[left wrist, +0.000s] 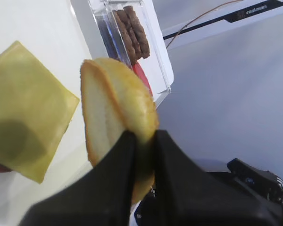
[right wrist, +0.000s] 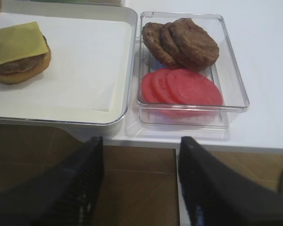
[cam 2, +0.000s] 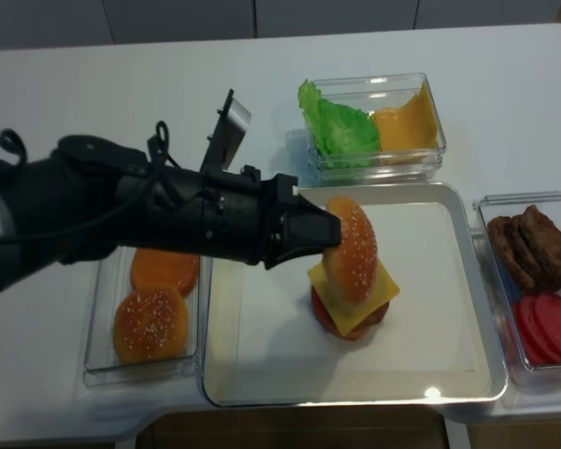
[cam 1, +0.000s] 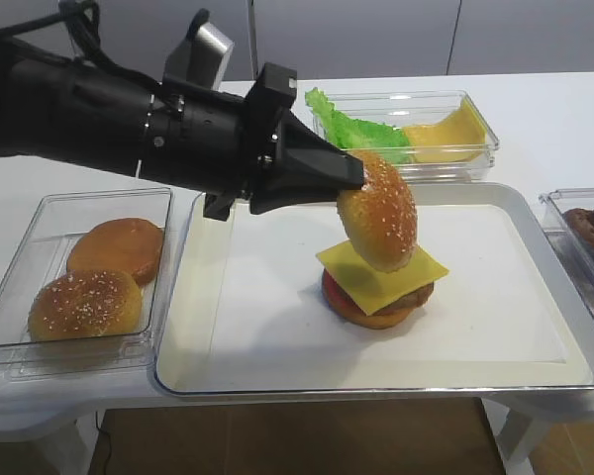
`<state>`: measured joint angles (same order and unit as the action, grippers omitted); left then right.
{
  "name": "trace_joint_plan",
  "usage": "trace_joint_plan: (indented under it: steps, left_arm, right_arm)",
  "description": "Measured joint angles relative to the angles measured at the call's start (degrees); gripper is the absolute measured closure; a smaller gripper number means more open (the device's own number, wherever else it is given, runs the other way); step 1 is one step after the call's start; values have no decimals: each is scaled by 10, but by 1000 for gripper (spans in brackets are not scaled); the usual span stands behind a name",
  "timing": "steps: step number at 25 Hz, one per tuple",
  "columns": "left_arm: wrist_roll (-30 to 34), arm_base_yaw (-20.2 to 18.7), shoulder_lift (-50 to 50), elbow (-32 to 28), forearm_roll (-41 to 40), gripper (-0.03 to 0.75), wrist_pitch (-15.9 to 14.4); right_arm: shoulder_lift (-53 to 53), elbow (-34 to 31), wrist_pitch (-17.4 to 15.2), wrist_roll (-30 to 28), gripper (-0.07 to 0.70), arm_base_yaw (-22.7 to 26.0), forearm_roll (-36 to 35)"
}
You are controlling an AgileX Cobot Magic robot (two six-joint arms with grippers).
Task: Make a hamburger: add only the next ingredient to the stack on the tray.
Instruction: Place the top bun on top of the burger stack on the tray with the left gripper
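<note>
above the stack (cam 1: 378, 287), sesame bun top (cam 1: 378, 225) on edge, pinched in left gripper (cam 1: 351, 173)

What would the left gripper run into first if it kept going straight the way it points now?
The left gripper, shut on the sesame bun top, points rightward and slightly down. It would probably pass over the cheese slice, meeting the tray near its far side; depth is uncertain.

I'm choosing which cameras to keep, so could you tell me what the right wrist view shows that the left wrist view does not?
Only the right wrist view shows both fingertips of the right gripper, open over the floor, and the tomato slices whole. Only the left wrist view shows the left gripper shut on the seeded bun top, held on edge. Both show the cheese on the stack and the patties in their bin.
</note>
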<state>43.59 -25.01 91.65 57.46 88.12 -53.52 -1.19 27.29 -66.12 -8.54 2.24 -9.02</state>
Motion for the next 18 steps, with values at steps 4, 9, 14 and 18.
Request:
trace_joint_plan:
  steps: [4, 9, 14, 18]
  left_arm:
    - [23, -9, 28, 0, 39, 635, 4]
    - [29, -11, 47, 0, 59, 635, 8]
    - [37, -11, 50, 0, 80, 635, 8]
    - [40, -17, 66, 1, 116, 635, 8]
  right_arm:
    - [0, 0, 0, 0, 244, 0, 0]
    - [0, 0, 0, 0, 244, 0, 0]
    - [0, 0, 0, 0, 244, 0, 0]
    - [0, 0, 0, 0, 244, 0, 0]
